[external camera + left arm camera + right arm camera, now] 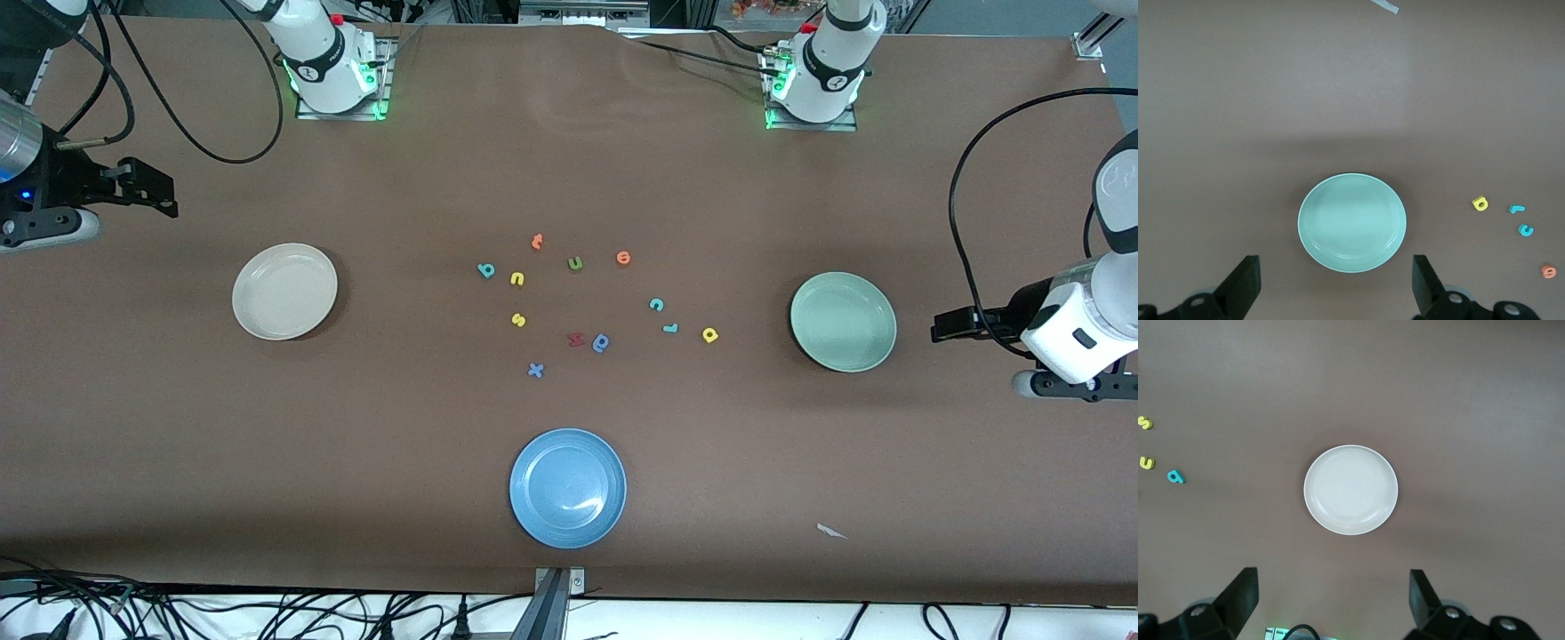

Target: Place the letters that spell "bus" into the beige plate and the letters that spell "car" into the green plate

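Observation:
The teal "b", yellow "u" and yellow "s" lie mid-table, toward the beige plate. Closer to the green plate lie the teal "c", teal "r" and yellow "a". Both plates hold nothing. My right gripper hangs open, high over the table edge at the right arm's end, and looks down on the beige plate. My left gripper is open too, beside the green plate at the left arm's end.
A blue plate sits nearest the front camera. Other letters lie among the task's: orange "t", green "u", orange "e", a red letter, blue "a", blue "x". A paper scrap lies near the front edge.

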Robot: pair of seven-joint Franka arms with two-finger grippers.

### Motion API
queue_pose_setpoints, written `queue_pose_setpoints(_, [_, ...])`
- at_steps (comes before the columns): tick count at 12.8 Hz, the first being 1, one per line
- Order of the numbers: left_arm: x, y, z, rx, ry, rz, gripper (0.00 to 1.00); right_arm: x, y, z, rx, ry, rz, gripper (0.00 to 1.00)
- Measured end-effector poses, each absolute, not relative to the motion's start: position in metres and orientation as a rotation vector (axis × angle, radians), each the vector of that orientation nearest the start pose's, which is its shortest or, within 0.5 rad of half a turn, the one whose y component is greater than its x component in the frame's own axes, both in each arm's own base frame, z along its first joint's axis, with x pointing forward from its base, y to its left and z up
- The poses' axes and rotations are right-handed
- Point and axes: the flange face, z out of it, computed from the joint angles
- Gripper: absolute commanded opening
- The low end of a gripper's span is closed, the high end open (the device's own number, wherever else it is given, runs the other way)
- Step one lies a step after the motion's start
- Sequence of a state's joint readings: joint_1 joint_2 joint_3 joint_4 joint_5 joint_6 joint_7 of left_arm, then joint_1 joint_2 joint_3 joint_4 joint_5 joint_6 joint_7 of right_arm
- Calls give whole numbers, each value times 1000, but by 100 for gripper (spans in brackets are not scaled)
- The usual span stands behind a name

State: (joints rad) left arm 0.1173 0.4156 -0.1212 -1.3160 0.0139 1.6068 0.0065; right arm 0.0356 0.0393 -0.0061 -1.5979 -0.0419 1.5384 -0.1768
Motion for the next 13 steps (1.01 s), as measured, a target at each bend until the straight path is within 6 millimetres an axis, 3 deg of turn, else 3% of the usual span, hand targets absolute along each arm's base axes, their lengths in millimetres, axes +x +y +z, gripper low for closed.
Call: queue_pose_setpoints(13, [669,6,490,-3170,2,203,100,560,12,587,-3155,-328,161,100])
